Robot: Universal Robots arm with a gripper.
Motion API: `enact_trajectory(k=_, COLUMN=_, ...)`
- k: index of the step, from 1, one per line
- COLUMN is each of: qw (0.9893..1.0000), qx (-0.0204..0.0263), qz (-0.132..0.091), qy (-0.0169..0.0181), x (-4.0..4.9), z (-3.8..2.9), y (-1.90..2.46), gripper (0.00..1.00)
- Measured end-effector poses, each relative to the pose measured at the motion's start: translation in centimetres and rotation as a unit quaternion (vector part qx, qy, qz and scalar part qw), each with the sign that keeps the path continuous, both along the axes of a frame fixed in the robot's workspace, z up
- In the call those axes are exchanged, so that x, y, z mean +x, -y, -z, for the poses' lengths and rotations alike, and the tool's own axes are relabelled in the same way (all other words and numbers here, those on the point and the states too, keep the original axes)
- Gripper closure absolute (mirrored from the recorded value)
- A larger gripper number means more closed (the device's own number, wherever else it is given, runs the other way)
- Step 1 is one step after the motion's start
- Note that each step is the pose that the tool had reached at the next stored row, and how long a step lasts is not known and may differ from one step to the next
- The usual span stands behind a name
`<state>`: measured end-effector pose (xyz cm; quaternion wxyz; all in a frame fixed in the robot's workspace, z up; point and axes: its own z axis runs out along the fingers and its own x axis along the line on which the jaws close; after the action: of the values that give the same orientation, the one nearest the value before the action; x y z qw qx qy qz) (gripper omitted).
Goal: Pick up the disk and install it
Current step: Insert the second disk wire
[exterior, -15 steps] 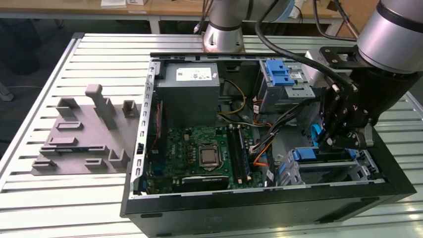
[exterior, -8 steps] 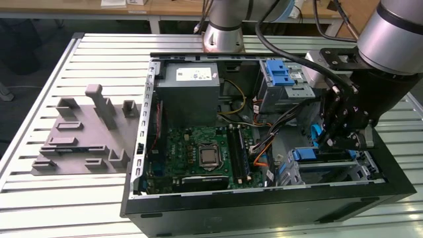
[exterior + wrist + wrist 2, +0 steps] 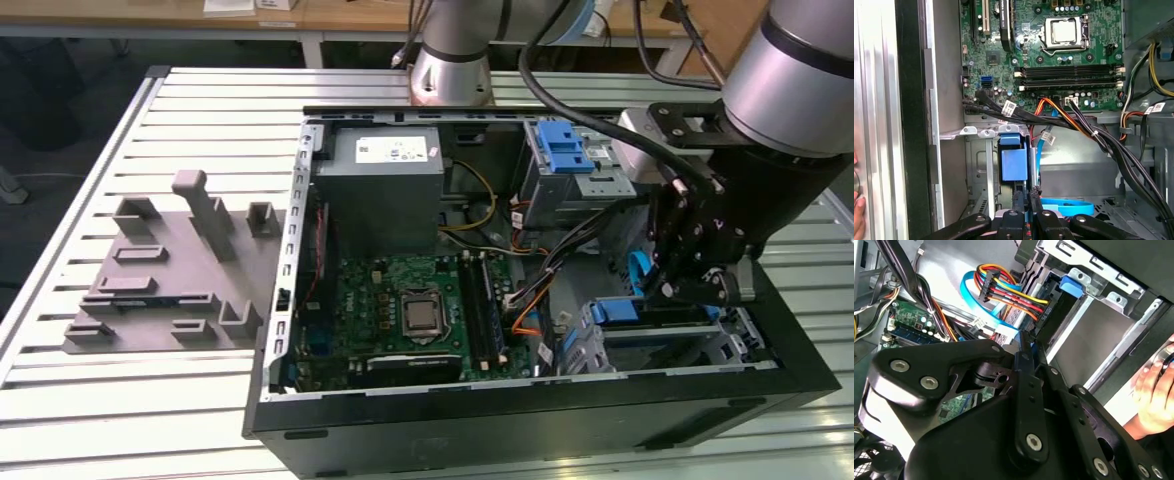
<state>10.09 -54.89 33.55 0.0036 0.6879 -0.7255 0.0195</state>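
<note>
Hand (image 3: 698, 288): fingers pressing together on the disk (image 3: 1015, 162), holding it edge-up and seating it in the drive bay (image 3: 674, 340) of the case (image 3: 534, 420), evidently for installation.

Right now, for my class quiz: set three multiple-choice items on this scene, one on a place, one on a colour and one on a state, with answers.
1. In the computer case, the gripper is: A over the motherboard; B at the fan; C low among the drive bays, exterior view's right.
2. The drive carrier before the gripper is: A blue; B red; C green.
3. The processor is: A under a cooler; B bare; C hidden by cables.

Answers: C, it sits among the bays; A, blue plastic; B, its metal top shows.
</note>
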Motion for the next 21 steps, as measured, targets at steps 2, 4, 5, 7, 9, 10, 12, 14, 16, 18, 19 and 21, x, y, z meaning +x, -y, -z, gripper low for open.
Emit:
enact_trajectory(k=2, qw=1.0, qx=0.0, qz=0.0, qy=0.0, x=0.02, z=0.04, y=0.0, gripper=0.84)
enact_trajectory(k=4, qw=1.0, qx=0.0001, qz=0.0, qy=0.0, x=0.11, z=0.06, y=0.0, gripper=0.84)
enact_trajectory(k=5, qw=1.0, qx=0.0001, qz=0.0, qy=0.0, x=0.14, z=0.07, y=0.0, gripper=0.84)
enact_trajectory(k=7, qw=1.0, qx=0.0001, qz=0.0, qy=0.0, x=0.18, z=0.09, y=0.0, gripper=0.84)
enact_trajectory(k=9, qw=1.0, qx=0.0002, qz=0.0, qy=0.0, x=0.2, z=0.13, y=0.01, gripper=0.84)
enact_trajectory(k=10, qw=1.0, qx=0.0002, qz=0.0, qy=0.0, x=0.22, z=0.14, y=0.01, gripper=0.84)
enact_trajectory(k=12, qw=1.0, qx=0.0004, qz=0.0, qy=0.0, x=0.28, z=0.17, y=0.01, gripper=0.84)
enact_trajectory(k=14, qw=1.0, qx=0.0008, qz=0.0, qy=0.0, x=0.31, z=0.19, y=0.0, gripper=0.84)
enact_trajectory(k=16, qw=1.0, qx=0.001, qz=0.0, qy=0.0, x=0.33, z=0.2, y=0.01, gripper=0.84)
enact_trajectory(k=18, qw=1.0, qx=0.001, qz=0.0, qy=0.0, x=0.36, z=0.22, y=0.01, gripper=0.84)
enact_trajectory(k=19, qw=1.0, qx=0.0009, qz=0.0, qy=0.0, x=0.39, z=0.23, y=0.01, gripper=0.84)
enact_trajectory(k=21, qw=1.0, qx=0.0011, qz=0.0, qy=0.0, x=0.42, z=0.28, y=0.01, gripper=0.84)
